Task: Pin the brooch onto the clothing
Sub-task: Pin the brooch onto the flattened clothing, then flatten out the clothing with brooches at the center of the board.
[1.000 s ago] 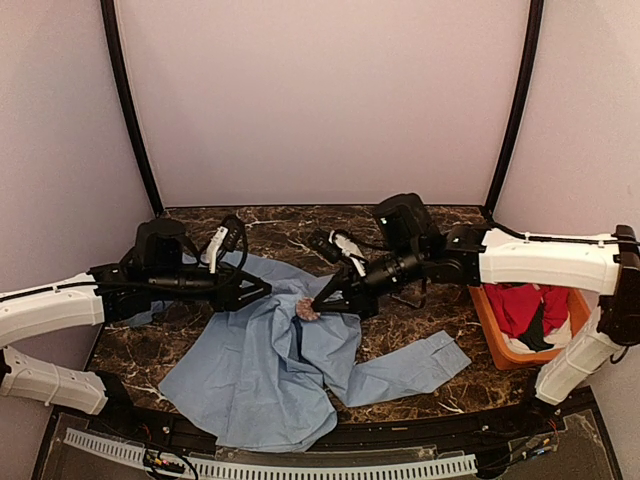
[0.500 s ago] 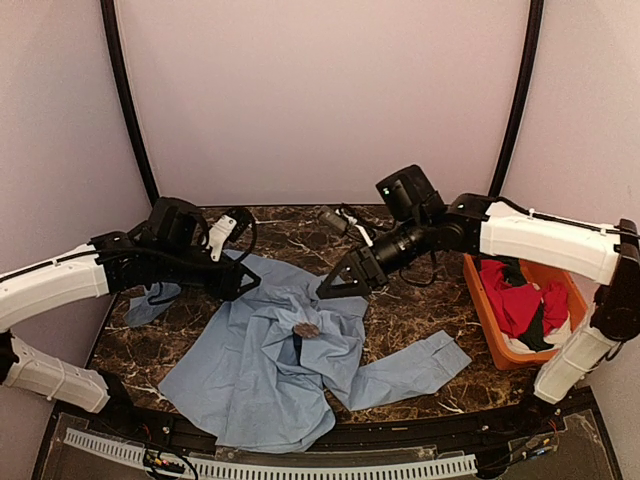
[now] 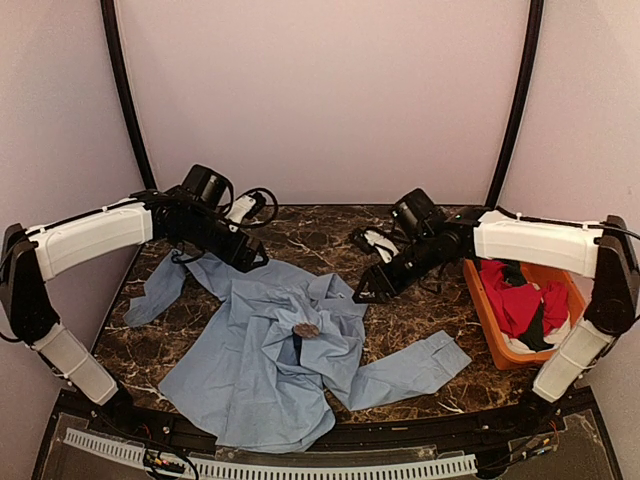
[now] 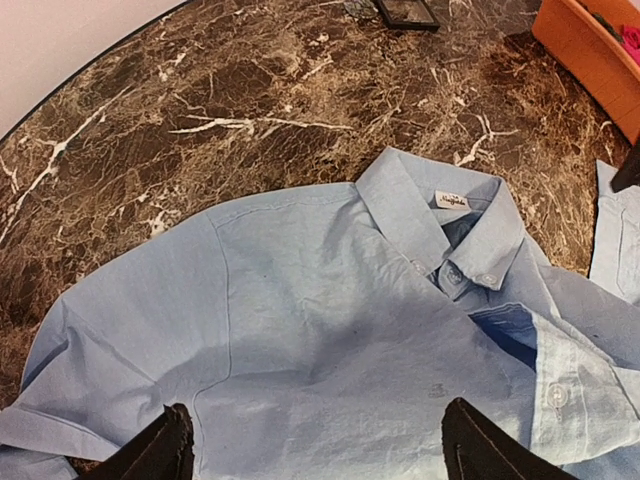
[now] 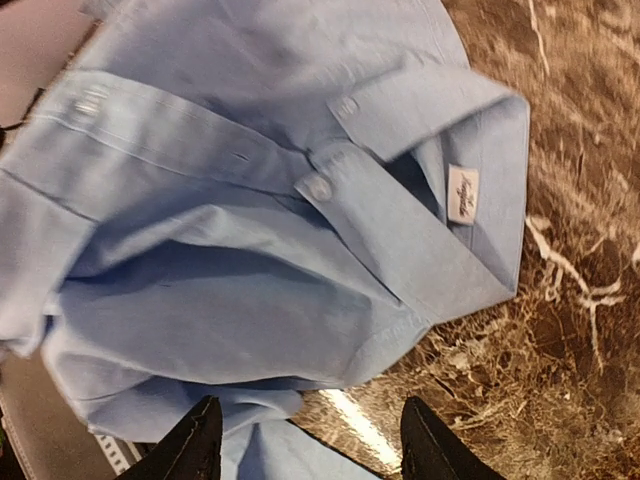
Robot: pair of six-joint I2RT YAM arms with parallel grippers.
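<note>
left gripper: fingers spread wide, nothing between them; hangs clear above the cloth, touching nothing.
right gripper: fingers apart, empty; hovers off the cloth, tips over the shirt's edge where it meets bare marble.
shirt: light blue, rumpled flat on the table; lies below and between both grippers. One sleeve trails out under the left arm, another reaches toward the right arm's side.
collar: ahead and to the right of the left fingers; from the right wrist view it sits just ahead of the fingers, buttoned-down, with a white label inside.
brooch: small brownish disc resting on the shirt front, between the two grippers and well apart from both, nearer the arm bases than either. Whether it is pinned through, cannot tell.
bin: orange, on the outer side of the right gripper, under that arm's forearm; holds a red garment.
</note>
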